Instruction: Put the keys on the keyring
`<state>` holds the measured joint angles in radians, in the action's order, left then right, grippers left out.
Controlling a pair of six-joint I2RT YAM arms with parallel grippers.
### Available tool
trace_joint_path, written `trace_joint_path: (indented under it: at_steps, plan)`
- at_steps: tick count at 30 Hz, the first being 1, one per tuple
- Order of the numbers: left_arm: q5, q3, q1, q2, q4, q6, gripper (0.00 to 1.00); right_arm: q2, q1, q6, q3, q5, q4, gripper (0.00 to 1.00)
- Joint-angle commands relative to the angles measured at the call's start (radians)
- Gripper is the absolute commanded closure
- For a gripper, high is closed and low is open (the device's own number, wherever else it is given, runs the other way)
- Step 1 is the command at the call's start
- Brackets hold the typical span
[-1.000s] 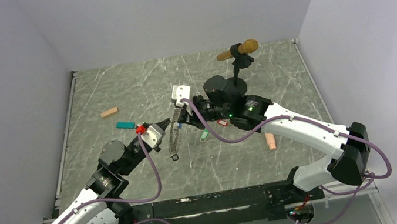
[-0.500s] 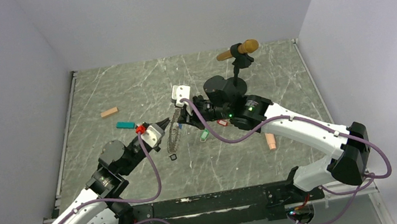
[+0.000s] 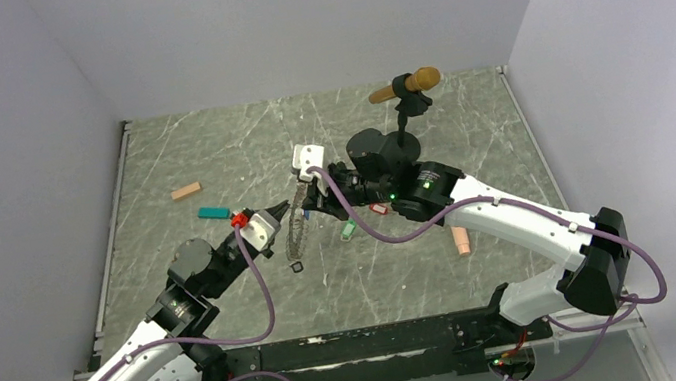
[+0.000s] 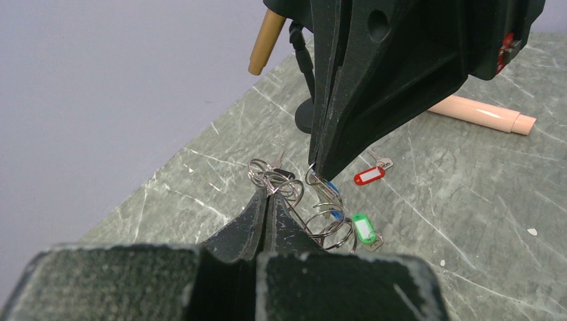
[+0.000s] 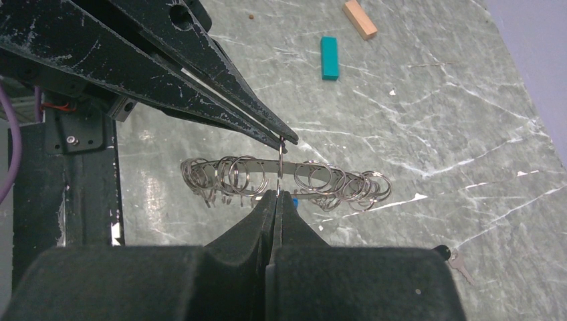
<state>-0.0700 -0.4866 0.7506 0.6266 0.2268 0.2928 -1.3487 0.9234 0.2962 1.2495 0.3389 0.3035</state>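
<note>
Top external view is showing the keyring (image 3: 297,237), a long chain of metal rings, hanging down the centre of the frame above the desk (image 3: 207,149), with both arms meeting at its upper end. Left wrist view is showing the left tool (image 4: 267,195) with its fingers pressed together, clamping one of the rings. Right wrist view is showing the right tool (image 5: 277,195) likewise pinched together on a ring, directly opposite the left tool's tip, so the two are gripping the chain at nearly the same spot.

Judging by how things are lying, the task is looking barely begun. The red-tagged key (image 3: 379,210) is lying loose on the desk right of centre, apart from the chain. The green-tagged key (image 3: 348,231) is sitting near the chain's lower half, seemingly unthreaded. The blue-tagged key (image 4: 332,192) is peeking through the rings just beside the right tool's tip. Whether it is threaded on, I cannot tell. At least two keys are therefore waiting to go on.

Counting: four keys, one keyring, one orange block (image 3: 185,191) and one teal block (image 3: 213,212) at left, one peach cylinder (image 3: 461,240) at right, and one black stand (image 3: 387,150) carrying a gold-brown cylinder at upper right.
</note>
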Motion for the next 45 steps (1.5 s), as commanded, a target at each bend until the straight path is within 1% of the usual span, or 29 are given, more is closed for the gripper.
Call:
trace_joint_path:
  at_steps: [1,25,45]
  plan:
    - [0.002,-0.026,0.005,-0.008,0.065,-0.015,1.0,0.003,0.003,-0.026,0.004,-0.009,-0.056,1.0]
    - [-0.015,-0.026,0.005,-0.009,0.068,-0.023,1.0,-0.007,0.005,-0.031,0.003,-0.019,-0.069,1.0]
    - [-0.055,-0.029,0.006,-0.01,0.063,-0.037,1.0,-0.016,0.015,-0.032,0.009,-0.029,-0.081,1.0]
